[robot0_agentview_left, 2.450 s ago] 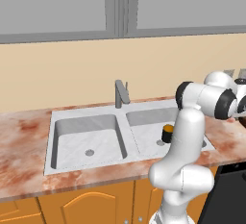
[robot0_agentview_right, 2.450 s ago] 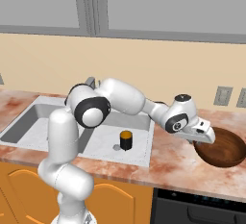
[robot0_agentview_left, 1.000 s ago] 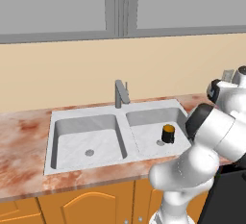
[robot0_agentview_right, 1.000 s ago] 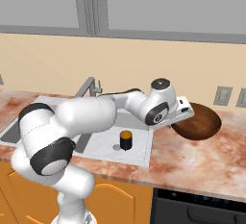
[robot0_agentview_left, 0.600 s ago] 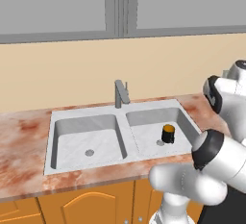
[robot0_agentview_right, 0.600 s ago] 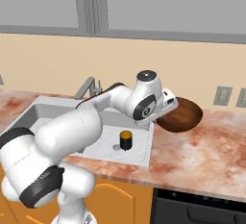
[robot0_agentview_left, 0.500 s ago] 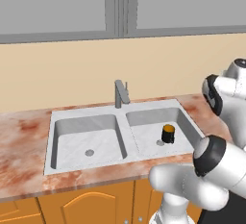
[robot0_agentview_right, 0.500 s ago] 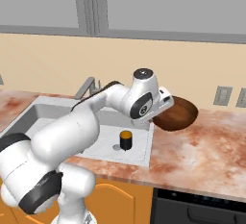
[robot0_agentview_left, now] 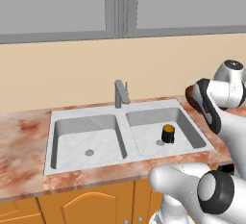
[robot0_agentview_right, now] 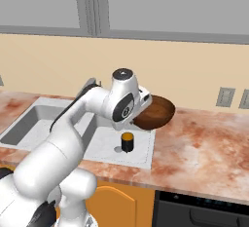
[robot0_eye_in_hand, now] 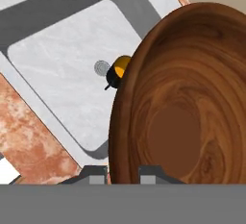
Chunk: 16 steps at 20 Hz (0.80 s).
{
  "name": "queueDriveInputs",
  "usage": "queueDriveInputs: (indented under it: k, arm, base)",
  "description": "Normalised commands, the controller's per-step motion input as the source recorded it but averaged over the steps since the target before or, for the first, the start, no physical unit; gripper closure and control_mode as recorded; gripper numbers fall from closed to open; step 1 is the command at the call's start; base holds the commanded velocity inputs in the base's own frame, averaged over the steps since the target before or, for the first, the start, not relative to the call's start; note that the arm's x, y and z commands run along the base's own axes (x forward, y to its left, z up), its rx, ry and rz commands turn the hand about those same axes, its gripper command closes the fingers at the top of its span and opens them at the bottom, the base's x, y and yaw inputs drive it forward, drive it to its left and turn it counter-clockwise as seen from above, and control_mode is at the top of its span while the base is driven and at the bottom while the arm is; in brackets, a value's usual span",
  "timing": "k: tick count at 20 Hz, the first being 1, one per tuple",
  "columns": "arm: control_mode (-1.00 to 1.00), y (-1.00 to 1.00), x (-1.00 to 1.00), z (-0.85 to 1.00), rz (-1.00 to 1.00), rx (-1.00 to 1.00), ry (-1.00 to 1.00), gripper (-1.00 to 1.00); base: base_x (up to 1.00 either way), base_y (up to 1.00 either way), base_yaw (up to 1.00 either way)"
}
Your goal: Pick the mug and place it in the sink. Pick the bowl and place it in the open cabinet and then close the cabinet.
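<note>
Apparently, our jaws (robot0_eye_in_hand: pixel 123 175) clench the rim of the wooden bowl (robot0_eye_in_hand: pixel 180 122), beside the sink basin (robot0_eye_in_hand: pixel 57 64); it looks rigid, perhaps slippery, so we should keep this rim hold.

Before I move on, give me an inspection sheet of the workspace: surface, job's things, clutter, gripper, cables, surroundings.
Surface: marbled counter, no damage seen.
Job's things: mug upright in the right basin of the sink, beside the drain; bowl tilted, rim gripped.
Clutter: nothing seen.
Gripper: fingers closed on the bowl's rim.
Cables: nothing seen.
Surroundings: faucet behind the sink; outlets on the wall.
</note>
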Motion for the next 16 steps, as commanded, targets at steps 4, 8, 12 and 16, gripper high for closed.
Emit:
queueDriveInputs:
  k: [4,8,12,16]
  arm:
    - [-1.0,0.66,-0.09,0.24,0.18,0.0,0.0,1.0]
    - [-1.0,0.54,-0.11,0.31,0.16,0.0,0.0,1.0]
    - [-1.0,0.42,-0.11,0.38,0.14,0.0,0.0,1.0]
    - [-1.0,0.35,-0.02,0.33,0.11,0.0,0.0,1.0]
  base:
    - [0.0,0.0,0.0]
    - [0.0,0.0,0.0]
    - [0.0,0.0,0.0]
    - [0.0,0.0,0.0]
